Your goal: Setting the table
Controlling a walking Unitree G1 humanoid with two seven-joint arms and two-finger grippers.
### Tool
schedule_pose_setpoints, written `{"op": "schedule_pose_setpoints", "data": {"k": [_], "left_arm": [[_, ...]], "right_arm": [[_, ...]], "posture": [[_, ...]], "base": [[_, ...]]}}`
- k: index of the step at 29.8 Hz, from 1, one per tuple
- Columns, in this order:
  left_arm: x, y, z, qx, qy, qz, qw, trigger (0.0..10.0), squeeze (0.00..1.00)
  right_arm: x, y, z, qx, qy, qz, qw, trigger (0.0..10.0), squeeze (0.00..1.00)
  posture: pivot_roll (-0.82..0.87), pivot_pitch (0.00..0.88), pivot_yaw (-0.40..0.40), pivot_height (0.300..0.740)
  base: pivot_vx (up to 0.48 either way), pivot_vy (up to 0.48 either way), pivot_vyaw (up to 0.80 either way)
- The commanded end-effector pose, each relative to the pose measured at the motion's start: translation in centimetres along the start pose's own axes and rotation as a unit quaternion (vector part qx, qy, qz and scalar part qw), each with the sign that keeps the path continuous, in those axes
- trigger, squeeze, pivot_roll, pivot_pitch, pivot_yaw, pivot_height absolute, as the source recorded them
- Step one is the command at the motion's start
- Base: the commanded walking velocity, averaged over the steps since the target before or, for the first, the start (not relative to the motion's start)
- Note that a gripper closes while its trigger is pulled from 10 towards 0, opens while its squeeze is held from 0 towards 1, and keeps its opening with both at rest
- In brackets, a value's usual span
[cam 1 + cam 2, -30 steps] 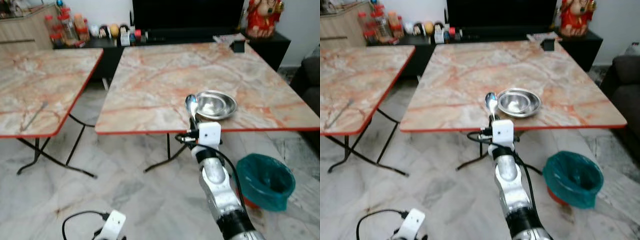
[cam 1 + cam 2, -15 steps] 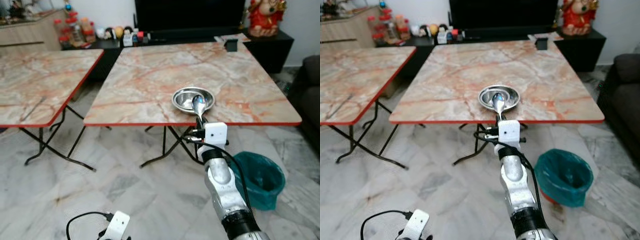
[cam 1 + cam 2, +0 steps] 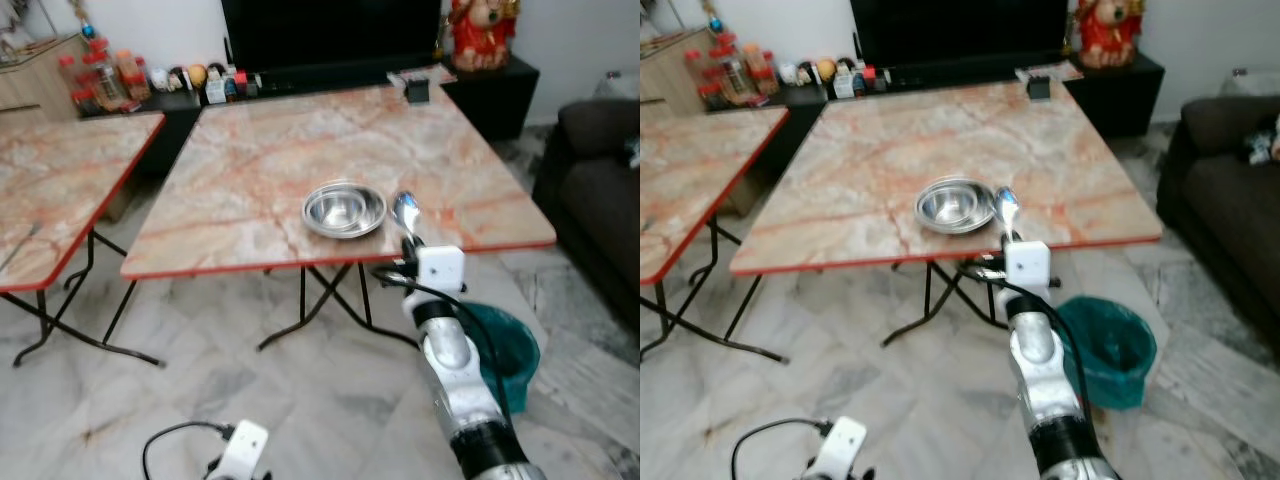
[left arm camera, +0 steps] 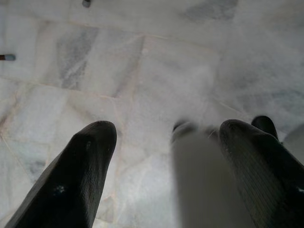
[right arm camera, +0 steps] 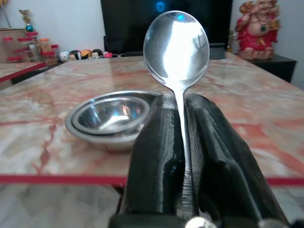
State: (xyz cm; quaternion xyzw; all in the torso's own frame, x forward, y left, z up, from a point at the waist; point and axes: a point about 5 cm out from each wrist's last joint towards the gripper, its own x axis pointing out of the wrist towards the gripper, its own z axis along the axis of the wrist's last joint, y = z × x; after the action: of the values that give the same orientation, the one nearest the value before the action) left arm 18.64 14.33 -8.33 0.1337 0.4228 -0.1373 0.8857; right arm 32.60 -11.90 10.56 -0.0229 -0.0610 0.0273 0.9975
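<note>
The marble-topped folding bench point(image 3: 300, 150) is carrying a steel bowl point(image 3: 344, 210) near its front edge. The right end effector point(image 5: 183, 156) is pinching a steel spoon point(image 5: 177, 47) by the handle, bowl end up, hovering at the bench's front edge just to the right of the steel bowl. To do this well, it should be reaching forward over the edge, lowering the spoon flat beside the bowl, and only then releasing. The left end effector point(image 4: 161, 161) is hanging spread over the floor.
</note>
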Motion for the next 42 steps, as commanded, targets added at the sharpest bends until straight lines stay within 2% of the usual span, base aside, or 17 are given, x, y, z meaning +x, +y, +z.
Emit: {"op": "schedule_pose_setpoints", "data": {"k": [1, 28, 39, 42], "left_arm": [[-0.18, 1.24, -0.44, 0.001, 0.008, 0.014, 1.0, 10.0, 0.0], [-0.14, 1.39, -0.24, -0.005, 0.005, 0.018, 1.0, 10.0, 0.0], [-0.13, 1.41, -0.16, -0.007, 0.003, 0.016, 1.0, 10.0, 0.0], [-0.11, 1.34, -0.16, -0.006, 0.005, 0.014, 1.0, 10.0, 0.0]], "right_arm": [[0.3, 1.48, 0.84, 0.004, -0.017, 0.024, 1.0, 10.0, 0.0], [0.35, 1.38, 0.84, 0.004, -0.018, 0.026, 0.999, 10.0, 0.0], [0.31, 1.43, 0.79, 0.001, -0.014, 0.03, 0.999, 10.0, 0.0], [-0.48, 0.52, 0.43, -0.019, -0.001, 0.026, 0.999, 10.0, 0.0]], "posture": [[-0.03, 0.0, 0.06, 0.74], [-0.03, 0.0, 0.061, 0.74], [-0.03, 0.0, 0.062, 0.74], [-0.03, 0.0, 0.062, 0.74]], "base": [[0.48, 0.0, 0.0], [0.472, 0.0, 0.0], [0.0, 0.0, 0.0], [0.0, 0.0, 0.0]]}}
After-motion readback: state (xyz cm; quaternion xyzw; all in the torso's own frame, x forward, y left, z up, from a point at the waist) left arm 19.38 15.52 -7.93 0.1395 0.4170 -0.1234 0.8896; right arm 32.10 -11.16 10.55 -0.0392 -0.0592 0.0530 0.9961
